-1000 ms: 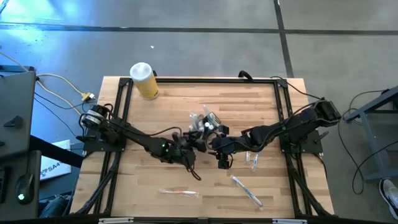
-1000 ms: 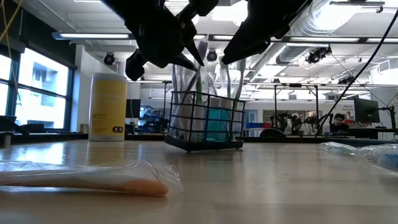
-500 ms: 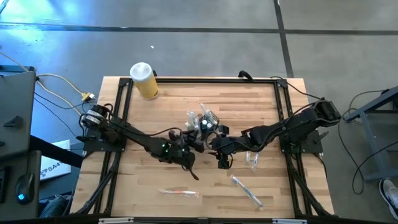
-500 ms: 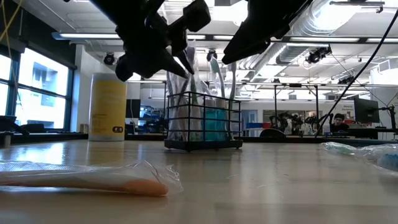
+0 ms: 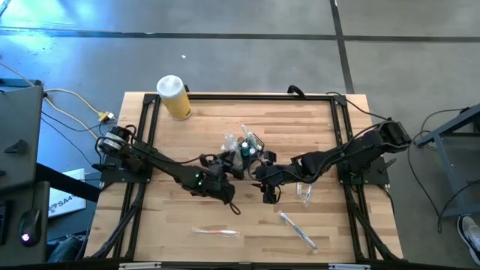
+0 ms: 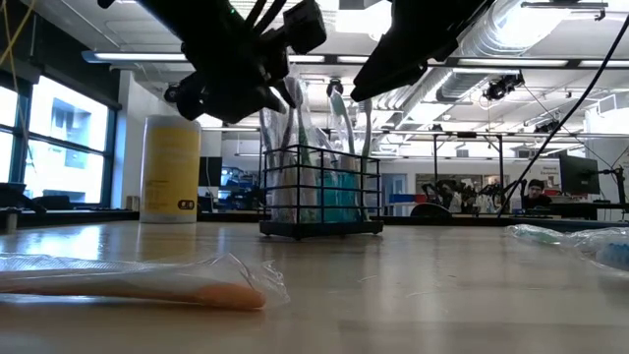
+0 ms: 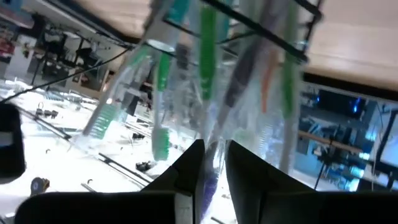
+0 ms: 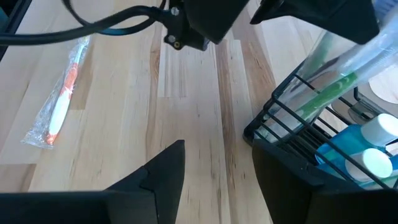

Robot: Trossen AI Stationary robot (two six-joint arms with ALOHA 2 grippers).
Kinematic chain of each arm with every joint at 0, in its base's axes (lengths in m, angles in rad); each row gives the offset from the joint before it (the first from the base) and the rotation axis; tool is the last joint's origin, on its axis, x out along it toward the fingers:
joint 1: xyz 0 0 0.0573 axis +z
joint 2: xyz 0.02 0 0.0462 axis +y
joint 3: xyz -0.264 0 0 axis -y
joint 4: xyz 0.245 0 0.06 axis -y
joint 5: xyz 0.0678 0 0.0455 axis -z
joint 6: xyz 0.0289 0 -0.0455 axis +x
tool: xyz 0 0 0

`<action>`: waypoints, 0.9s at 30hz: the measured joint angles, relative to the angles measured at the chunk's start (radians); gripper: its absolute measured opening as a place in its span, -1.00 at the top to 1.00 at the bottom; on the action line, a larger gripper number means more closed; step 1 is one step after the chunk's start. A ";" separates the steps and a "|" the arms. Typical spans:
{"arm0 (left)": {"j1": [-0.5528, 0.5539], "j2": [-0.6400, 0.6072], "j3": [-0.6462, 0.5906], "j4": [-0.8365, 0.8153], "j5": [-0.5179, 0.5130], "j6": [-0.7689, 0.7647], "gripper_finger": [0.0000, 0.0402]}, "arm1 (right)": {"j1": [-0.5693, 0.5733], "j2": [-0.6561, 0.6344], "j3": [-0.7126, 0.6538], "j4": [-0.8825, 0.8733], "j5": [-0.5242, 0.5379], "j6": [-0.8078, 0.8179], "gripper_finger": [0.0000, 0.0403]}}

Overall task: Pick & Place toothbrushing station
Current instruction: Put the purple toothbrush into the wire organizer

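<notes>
The black slatted caddy (image 5: 250, 166) stands flat on its base at the table's middle, holding several plastic-wrapped toothbrushes and a teal tube; it also shows in the low view (image 6: 322, 202). My left gripper (image 5: 227, 160) is at the caddy's left, up by the brush tops (image 6: 280, 96), shut on one wrapped toothbrush (image 7: 214, 134). My right gripper (image 5: 259, 171) is open on the caddy's near right side, above table height (image 8: 219, 149), with the caddy's bottom corner (image 8: 273, 134) beside one finger. My left gripper pinches the upper end of a clear-wrapped toothbrush (image 7: 213, 155) between its two fingers, coming level from the table's left. The brush stands in the caddy, which rests on the table.
A yellow jar with a white lid (image 5: 174, 97) stands at the far left. Wrapped toothbrushes (image 5: 304, 193) lie near the front edge (image 5: 216, 232), front right (image 5: 298, 229) and by the right arm. A person sits in the room behind (image 6: 536, 195).
The caddy was tipped, its left side raised off the table; it has come down and now stands flat and upright. My left gripper has moved slightly toward the table's left, staying at the brush tops. My right gripper has kept still.
</notes>
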State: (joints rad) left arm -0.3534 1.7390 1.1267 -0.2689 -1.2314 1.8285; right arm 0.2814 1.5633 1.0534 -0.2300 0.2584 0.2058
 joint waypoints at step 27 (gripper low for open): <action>-0.103 0.000 0.000 -0.117 -0.063 0.052 0.71 | 0.000 0.000 0.000 -0.007 0.001 0.000 0.11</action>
State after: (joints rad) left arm -0.4565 1.7390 1.1267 -0.3859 -1.2945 1.8809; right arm 0.2815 1.5635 1.0534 -0.2373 0.2592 0.2058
